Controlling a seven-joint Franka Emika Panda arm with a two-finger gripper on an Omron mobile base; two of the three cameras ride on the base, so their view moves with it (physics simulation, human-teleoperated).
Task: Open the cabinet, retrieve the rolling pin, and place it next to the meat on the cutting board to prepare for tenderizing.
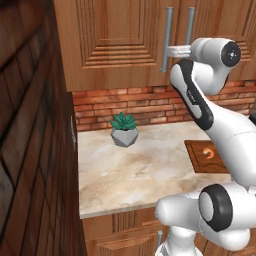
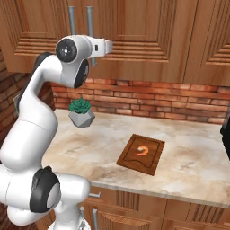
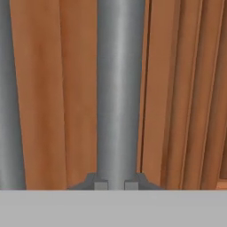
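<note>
tool clamped on cabinet bar handle; door shut. risk: pads slipping off during pull.

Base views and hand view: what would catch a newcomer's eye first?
The white arm reaching up to the cabinet, its pincer shut on one of the two grey bar handles where the closed doors meet. Below on the marbled counter, the cutting board carries the small orange-pink meat. A green potted succulent stands by the brick wall.
</note>
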